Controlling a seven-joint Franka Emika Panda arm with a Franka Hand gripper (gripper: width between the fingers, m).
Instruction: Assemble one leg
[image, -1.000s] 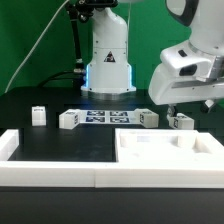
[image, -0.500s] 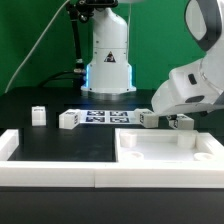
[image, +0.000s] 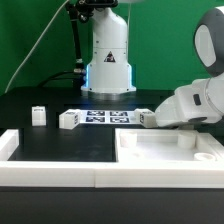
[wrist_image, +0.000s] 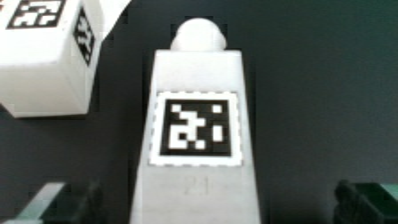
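The job is at an early stage, judging by how things lie: the white panel (image: 165, 150) sits flat near the front edge of the black table (image: 60, 135), toward the corner on the exterior view's right, and no post stands in it. None of the loose posts has been lifted. Two spare legs (image: 38, 115) (image: 68, 119) rest toward the table's edge on the exterior view's left, just beside the marker board (image: 105, 117). A third leg (image: 147, 119) lies at the board's other end. The leg (wrist_image: 196, 120) being gone after lies on its side on the table behind the panel. The wrist view shows it lengthwise with its tag facing up, while in the exterior view the arm's white hand hides it. The gripper (wrist_image: 210, 198) is low over this leg with its jaws spread wide. The dark fingers (wrist_image: 54, 203) show on either side of the post, each with a strip of table between it and the plastic, so they grip nothing and appear to touch nothing. A neighbouring leg (wrist_image: 45, 60) lies close by but outside the jaws. What is left is nearly everything: closing on the post, lifting it, carrying it to the panel and seating it there.
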